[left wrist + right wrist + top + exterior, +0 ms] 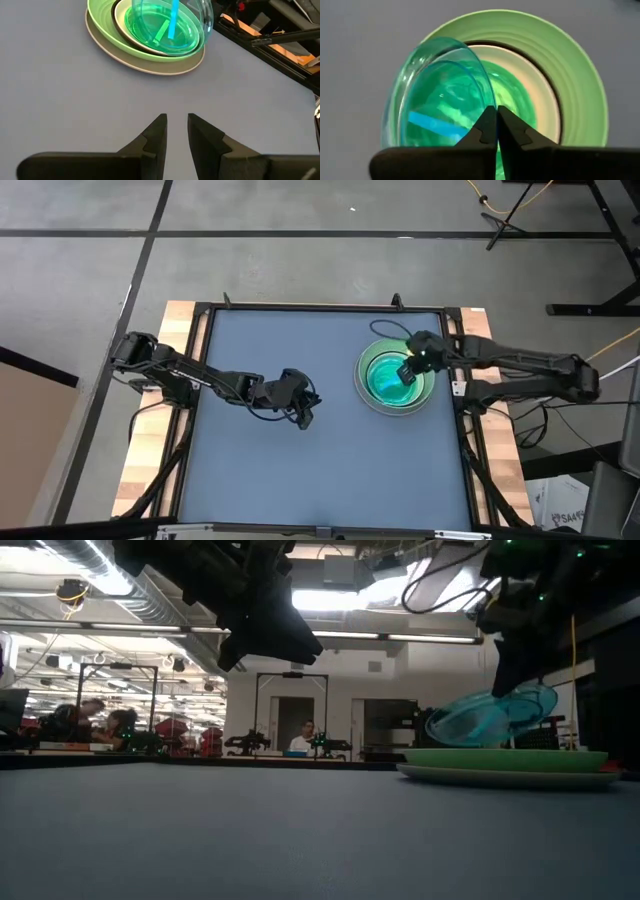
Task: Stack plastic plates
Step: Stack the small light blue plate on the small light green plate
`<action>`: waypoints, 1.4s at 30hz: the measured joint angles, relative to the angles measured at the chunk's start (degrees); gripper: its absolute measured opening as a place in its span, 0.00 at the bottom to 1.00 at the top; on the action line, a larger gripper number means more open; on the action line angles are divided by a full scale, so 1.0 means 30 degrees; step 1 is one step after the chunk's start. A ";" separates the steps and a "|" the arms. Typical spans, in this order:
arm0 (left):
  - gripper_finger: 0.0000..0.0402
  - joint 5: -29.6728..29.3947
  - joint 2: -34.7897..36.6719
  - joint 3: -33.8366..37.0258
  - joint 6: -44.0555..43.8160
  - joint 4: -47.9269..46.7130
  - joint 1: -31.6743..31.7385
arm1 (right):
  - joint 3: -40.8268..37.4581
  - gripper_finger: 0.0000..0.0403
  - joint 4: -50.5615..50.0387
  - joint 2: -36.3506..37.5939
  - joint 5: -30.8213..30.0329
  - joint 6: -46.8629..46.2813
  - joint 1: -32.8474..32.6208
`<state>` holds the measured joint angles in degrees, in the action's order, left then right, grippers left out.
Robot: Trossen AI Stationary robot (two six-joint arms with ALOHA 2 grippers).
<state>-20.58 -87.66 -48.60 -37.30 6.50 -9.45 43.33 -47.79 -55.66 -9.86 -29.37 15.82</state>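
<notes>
I have the right tool [496, 131] pinched on the rim of a translucent blue plate [440, 100], holding it tilted just above the stack of plates [396, 379] at the right side of the surface [300, 470]. The left tool [176, 131] hangs over mid-surface, fingers narrowly apart, holding nothing, well clear of the stack

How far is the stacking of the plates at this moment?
Nearly finished, it seems. Done: the stack stands on the table's right side, grey plate lowest, then the light green plate and smaller ones. In hand: the right gripper holds a clear blue plate tilted over the stack. Left: setting it down. The left gripper waits mid-table, slightly open.
</notes>
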 joint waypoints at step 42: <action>0.17 -0.0510 0.0000 0.0000 0.0000 0.0000 -0.0007 | 0.0000 0.00 -0.0051 -0.0291 0.5707 0.6933 0.6357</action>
<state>-22.11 -87.66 -48.60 -37.30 6.50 -9.47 43.33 -47.94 -56.53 7.26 -8.57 34.89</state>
